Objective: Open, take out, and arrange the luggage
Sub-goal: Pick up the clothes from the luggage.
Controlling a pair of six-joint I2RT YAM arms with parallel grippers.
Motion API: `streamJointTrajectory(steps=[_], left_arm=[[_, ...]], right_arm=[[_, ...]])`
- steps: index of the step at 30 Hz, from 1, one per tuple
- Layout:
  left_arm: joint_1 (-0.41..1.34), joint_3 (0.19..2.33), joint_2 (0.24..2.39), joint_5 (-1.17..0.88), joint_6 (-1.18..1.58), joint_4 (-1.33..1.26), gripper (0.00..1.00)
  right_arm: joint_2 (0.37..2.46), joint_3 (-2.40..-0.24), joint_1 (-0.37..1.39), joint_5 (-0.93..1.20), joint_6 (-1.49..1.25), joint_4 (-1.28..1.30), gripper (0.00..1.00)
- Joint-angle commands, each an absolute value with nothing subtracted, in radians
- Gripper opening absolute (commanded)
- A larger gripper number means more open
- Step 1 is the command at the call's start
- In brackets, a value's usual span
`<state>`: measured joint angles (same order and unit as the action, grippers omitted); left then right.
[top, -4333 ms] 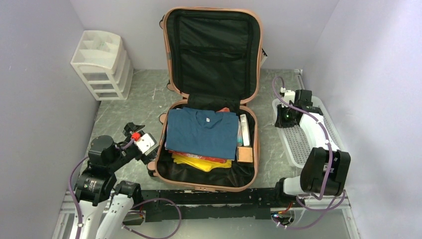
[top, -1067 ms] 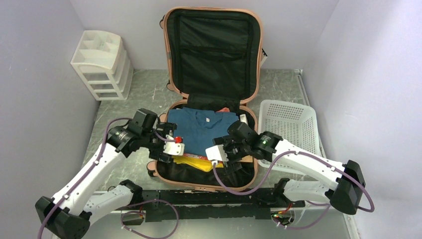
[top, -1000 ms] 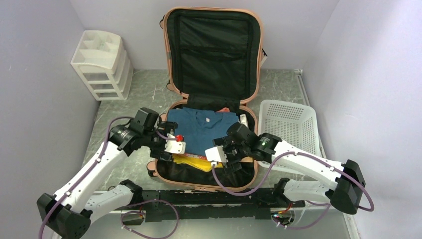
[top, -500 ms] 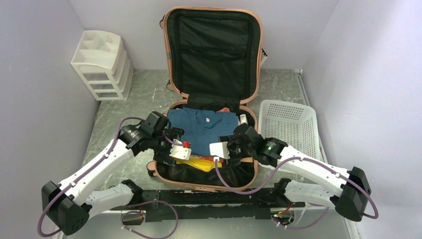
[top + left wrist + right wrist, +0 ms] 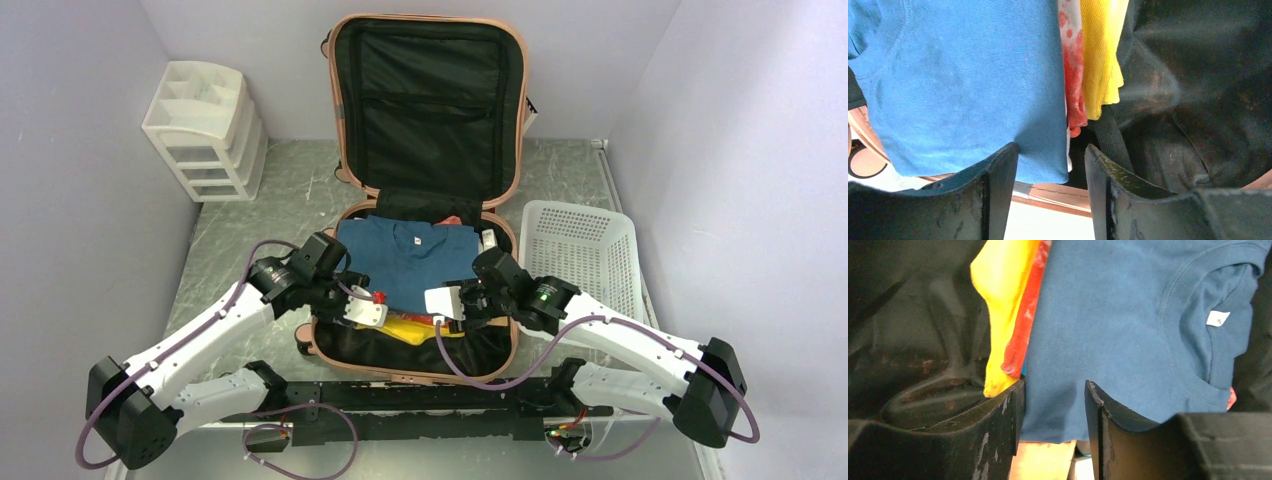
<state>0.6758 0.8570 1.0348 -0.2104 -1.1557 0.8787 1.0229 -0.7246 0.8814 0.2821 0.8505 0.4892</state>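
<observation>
The salmon-pink luggage [image 5: 400, 376] lies open mid-table, its black-lined lid [image 5: 430, 100] standing upright at the back. In its base a folded blue shirt [image 5: 405, 262] tops a red and a yellow garment [image 5: 415, 328]. My left gripper [image 5: 365, 308] is at the shirt's near left corner. In the left wrist view the jaws [image 5: 1052, 155] stand apart, the blue corner [image 5: 1040, 160] between them. My right gripper [image 5: 445, 300] is at the near right corner. Its jaws [image 5: 1054, 390] are also apart around the shirt's edge [image 5: 1055, 405], with a tan box [image 5: 1043, 460] below.
A white slotted basket [image 5: 580, 250] sits right of the luggage, my right arm crossing its near end. A white drawer organizer [image 5: 205, 130] stands at the back left. Walls close in on both sides. A white tube [image 5: 490, 240] lies by the shirt's right edge.
Both arms have reached in from the sides to the shirt's near corners. Both pairs of jaws have narrowed around the blue fabric over the last second.
</observation>
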Motion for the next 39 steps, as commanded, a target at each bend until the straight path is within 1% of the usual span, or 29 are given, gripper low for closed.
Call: streamJointTrajectory(steps=[1,3,4,7,8,9,11,12,17,23,30,39], left_arm=[[0.683,0.889,1.045,-0.206,-1.132,0.853,0.52],[0.685,0.903,1.050,-0.215,-1.131,0.861,0.48],[0.687,0.909,1.053,-0.217,-1.131,0.864,0.44],[0.691,0.922,1.062,-0.219,-1.127,0.870,0.29],[0.691,0.924,1.065,-0.216,-1.125,0.869,0.23],[0.692,0.926,1.066,-0.213,-1.124,0.868,0.20],[0.695,0.930,1.067,-0.205,-1.120,0.865,0.08],[0.696,0.933,1.068,-0.205,-1.120,0.867,0.06],[0.701,0.955,1.067,-0.204,-1.108,0.871,0.05],[0.701,1.046,1.084,-0.246,-1.076,0.900,0.05],[0.702,1.187,1.130,-0.398,-1.043,0.988,0.05],[0.724,1.289,1.181,-0.550,-0.929,1.020,0.05]], right_arm=[[1.027,-0.742,0.881,0.339,0.894,0.560,0.47],[1.041,-0.753,0.881,0.352,0.899,0.583,0.43],[1.047,-0.757,0.881,0.351,0.897,0.588,0.38],[1.058,-0.760,0.882,0.314,0.882,0.569,0.32],[1.058,-0.757,0.882,0.293,0.868,0.543,0.29],[1.059,-0.760,0.880,0.284,0.859,0.536,0.26],[1.055,-0.772,0.880,0.267,0.847,0.521,0.19],[1.054,-0.780,0.880,0.257,0.838,0.517,0.16],[1.071,-0.845,0.862,0.204,0.819,0.502,0.00],[1.131,-0.944,0.804,0.125,0.810,0.475,0.00],[1.158,-1.059,0.685,0.147,0.823,0.437,0.00],[1.268,-1.233,0.657,0.120,0.833,0.433,0.00]])
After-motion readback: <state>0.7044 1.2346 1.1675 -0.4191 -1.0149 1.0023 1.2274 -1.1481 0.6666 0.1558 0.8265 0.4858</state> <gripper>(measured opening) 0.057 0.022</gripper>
